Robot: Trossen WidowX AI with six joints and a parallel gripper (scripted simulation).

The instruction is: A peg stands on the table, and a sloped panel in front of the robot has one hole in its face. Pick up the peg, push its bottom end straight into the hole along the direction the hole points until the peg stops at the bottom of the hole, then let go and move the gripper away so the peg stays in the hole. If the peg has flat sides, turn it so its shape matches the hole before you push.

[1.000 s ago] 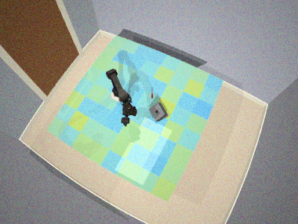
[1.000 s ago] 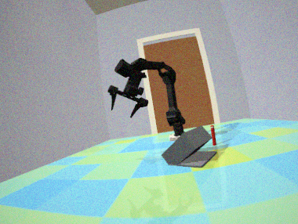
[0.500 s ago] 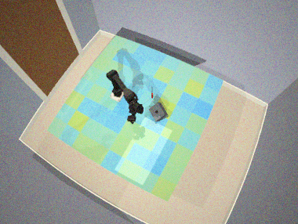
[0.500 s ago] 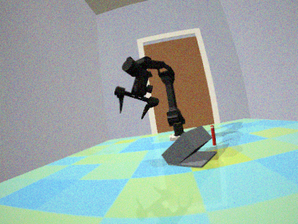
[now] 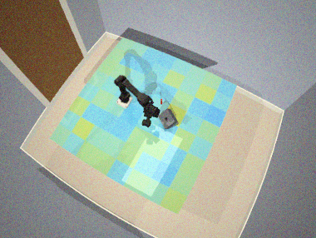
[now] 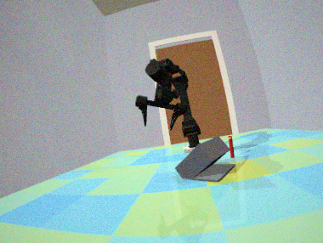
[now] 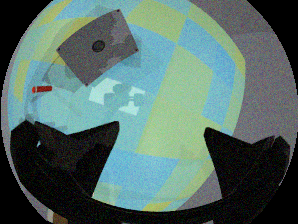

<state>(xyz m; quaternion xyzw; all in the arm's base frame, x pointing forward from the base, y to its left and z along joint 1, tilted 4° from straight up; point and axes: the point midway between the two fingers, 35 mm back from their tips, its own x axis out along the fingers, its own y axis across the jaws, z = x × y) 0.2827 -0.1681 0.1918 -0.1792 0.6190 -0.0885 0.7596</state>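
Observation:
The red peg (image 5: pixel 161 101) (image 6: pixel 231 147) (image 7: pixel 42 89) stands upright on the table beside the grey sloped panel. It looks round, but it is too small to be sure. The panel (image 5: pixel 171 116) (image 6: pixel 204 158) (image 7: pixel 80 57) has one dark, round-looking hole (image 5: pixel 166 119) (image 7: pixel 98 46) in its face; the exterior view shows only its back and side. My gripper (image 5: pixel 151 117) (image 6: pixel 158 127) (image 7: pixel 164 129) is open and empty, high above the table. It hangs off to one side of the panel and farther from the peg, which shows at the left of the wrist view.
The arm's pale base (image 5: pixel 124 102) (image 6: pixel 189 149) stands on the patchwork mat (image 5: pixel 97 151) (image 6: pixel 161 212) (image 7: pixel 187 75). The panel lies close to the peg, an obstacle beside it. The arm casts shadows over the mat. Walls and a brown door (image 5: pixel 39 39) (image 6: pixel 195 85) stand beyond the table.

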